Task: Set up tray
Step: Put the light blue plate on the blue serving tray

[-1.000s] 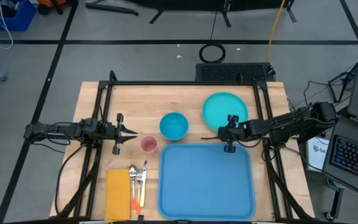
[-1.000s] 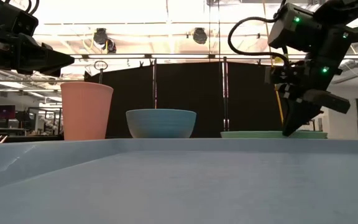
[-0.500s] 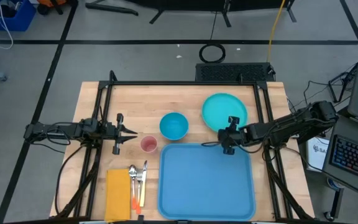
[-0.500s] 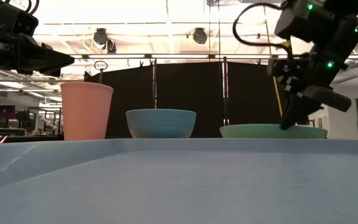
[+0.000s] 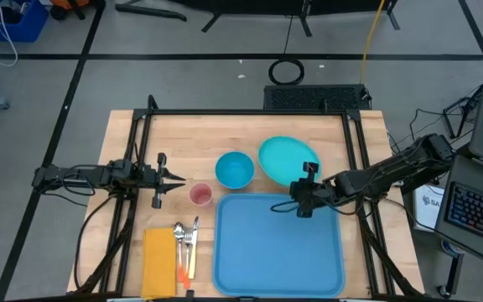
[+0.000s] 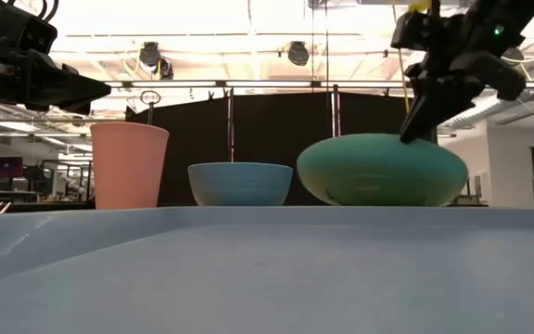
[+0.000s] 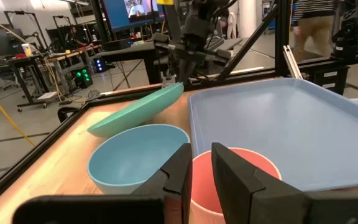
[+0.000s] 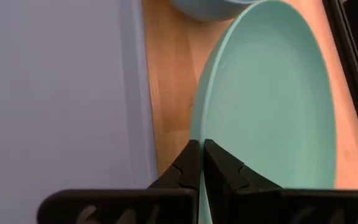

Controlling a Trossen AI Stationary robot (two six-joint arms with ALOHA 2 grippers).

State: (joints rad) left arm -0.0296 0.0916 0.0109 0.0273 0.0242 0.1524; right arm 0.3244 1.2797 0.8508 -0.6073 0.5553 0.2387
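Right gripper (image 5: 299,191): its fingers are clenched on the rim of the turquoise plate (image 5: 287,159), at the plate's edge that faces the tray. It hangs just over the far rim of the tray, near the middle of that rim.
Tray (image 5: 278,244): the large light-blue tray lies flat on the wooden table (image 5: 183,134), at the near side and toward the right. The right gripper is above its far edge; the left gripper is well apart from it, to the left.
Turquoise plate: it is tilted, with the gripped edge raised. In the low view it shows its underside (image 6: 381,171) as a rounded shape. It stands just behind the tray's far rim and beside the blue bowl.
Blue bowl (image 5: 234,169): upright on the table, between the plate and the pink cup, just past the far left corner of the tray.
Yellow napkin (image 5: 159,252): flat on the table, left of the tray, near the front edge.
Pink cup (image 5: 200,195): upright, just left of the tray's far corner.
Cutlery (image 5: 186,242): a spoon and a fork lie beside the napkin, between it and the tray.
Left gripper (image 5: 180,178): it waits at the left of the table, pointing at the pink cup, fingers slightly parted and holding nothing.
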